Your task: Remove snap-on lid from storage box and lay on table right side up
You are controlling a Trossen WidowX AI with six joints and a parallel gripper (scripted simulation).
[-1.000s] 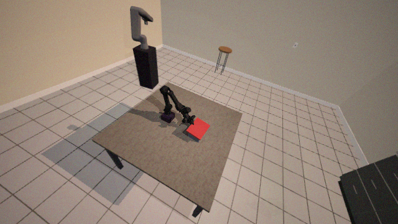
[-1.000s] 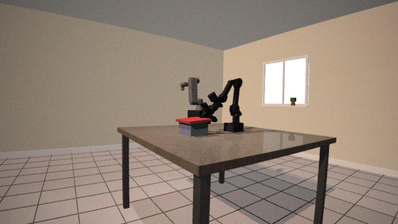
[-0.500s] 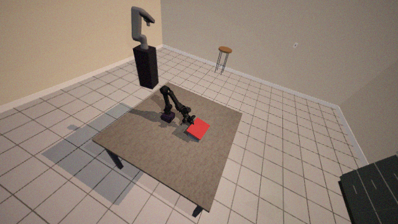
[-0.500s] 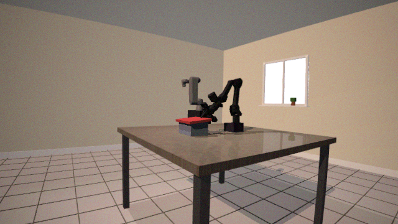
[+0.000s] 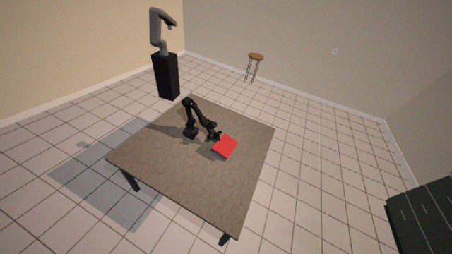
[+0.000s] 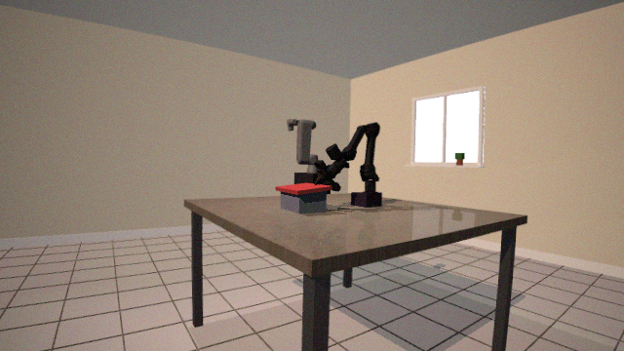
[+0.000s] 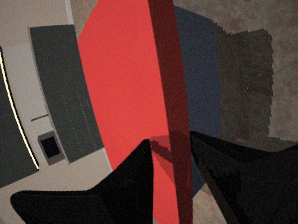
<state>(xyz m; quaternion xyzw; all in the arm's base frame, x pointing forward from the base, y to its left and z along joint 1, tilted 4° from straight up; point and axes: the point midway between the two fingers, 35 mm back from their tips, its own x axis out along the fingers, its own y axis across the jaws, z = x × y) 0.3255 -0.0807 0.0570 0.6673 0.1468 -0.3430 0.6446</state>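
Observation:
The red lid (image 5: pixel 226 145) (image 6: pixel 301 188) (image 7: pixel 125 75) is over the blue-grey storage box (image 6: pixel 292 203) (image 7: pixel 202 70), right side up and roughly level. My gripper (image 5: pixel 219 136) (image 6: pixel 330 183) (image 7: pixel 169 141) is shut on the lid's edge on the side facing the arm base, one finger above it and one below. In the exterior view a dark band shows under the lid at the arm side; whether it is a gap or shadow, I cannot tell. The box stands on the table, its inside hidden by the lid.
The brown table (image 5: pixel 183 169) (image 6: pixel 390 234) carries the box and my arm's dark base (image 5: pixel 191 132) (image 6: pixel 367 199). The base is a short way from the box. A grey arm on a black pedestal (image 5: pixel 166 75) stands on the floor beyond the table.

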